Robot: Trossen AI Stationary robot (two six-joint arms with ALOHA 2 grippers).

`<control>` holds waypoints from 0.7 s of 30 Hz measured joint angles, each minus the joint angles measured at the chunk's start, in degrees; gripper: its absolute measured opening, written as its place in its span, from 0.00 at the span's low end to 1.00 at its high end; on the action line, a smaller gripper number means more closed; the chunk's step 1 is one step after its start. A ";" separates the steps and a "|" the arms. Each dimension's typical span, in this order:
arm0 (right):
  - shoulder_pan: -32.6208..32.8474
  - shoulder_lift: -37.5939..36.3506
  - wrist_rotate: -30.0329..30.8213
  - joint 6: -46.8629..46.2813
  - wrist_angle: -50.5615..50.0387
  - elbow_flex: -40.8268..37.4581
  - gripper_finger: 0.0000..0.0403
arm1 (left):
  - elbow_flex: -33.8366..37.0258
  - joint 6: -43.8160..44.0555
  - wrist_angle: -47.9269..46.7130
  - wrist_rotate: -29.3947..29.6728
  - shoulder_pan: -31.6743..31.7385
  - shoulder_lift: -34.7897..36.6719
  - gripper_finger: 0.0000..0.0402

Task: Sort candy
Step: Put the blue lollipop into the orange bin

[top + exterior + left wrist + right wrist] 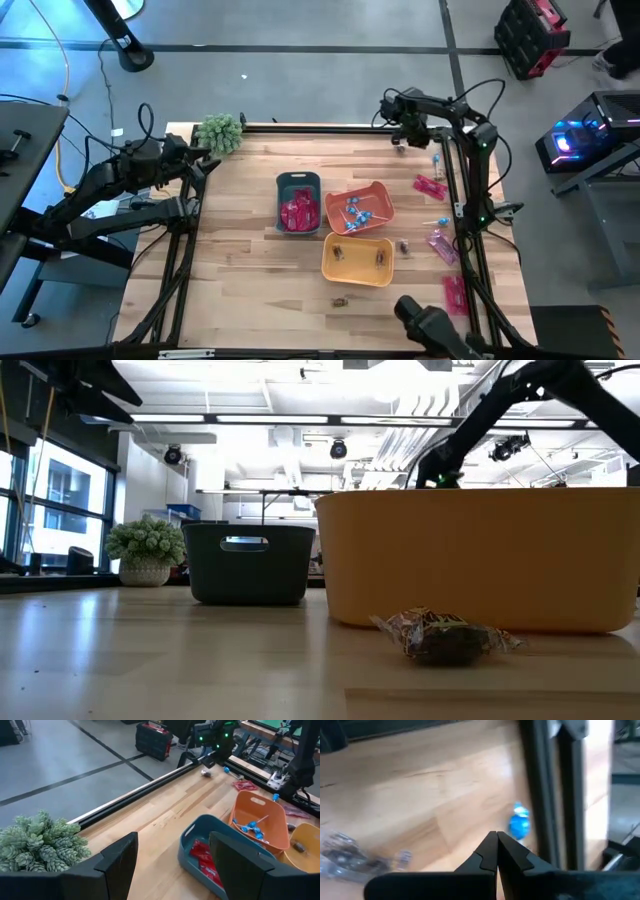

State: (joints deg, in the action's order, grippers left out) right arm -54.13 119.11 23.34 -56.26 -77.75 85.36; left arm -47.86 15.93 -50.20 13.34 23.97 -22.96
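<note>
We see the right gripper (497,851), fingers pressed together and empty, at the surface's (250,250) far right corner beside a blue lollipop (519,825) and a wrapped piece (342,856). The left gripper (172,865) waits wide apart and empty.

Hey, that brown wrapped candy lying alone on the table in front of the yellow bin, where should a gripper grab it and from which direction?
Probably from straight above, closing on the plump middle of the brown wrapped candy, across its short width. It lies flat with thin twisted wrapper ends out sideways, and the yellow bin stands behind it, apart from it.
</note>
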 joint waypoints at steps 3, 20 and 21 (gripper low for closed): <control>-0.27 -2.27 1.69 0.32 -3.09 0.00 0.00 | 0.00 0.01 -0.02 -1.45 -0.01 0.00 0.59; -4.49 -6.30 -2.00 11.99 -1.58 0.00 0.00 | 0.00 0.47 -0.13 -5.34 0.00 0.00 0.59; -4.28 -6.33 -2.12 12.55 -0.87 0.00 0.00 | 0.00 0.47 -0.13 -5.21 0.00 0.00 0.59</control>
State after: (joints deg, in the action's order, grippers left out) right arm -58.41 112.78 21.22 -43.72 -78.62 85.36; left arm -47.86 16.40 -50.33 8.14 23.97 -22.96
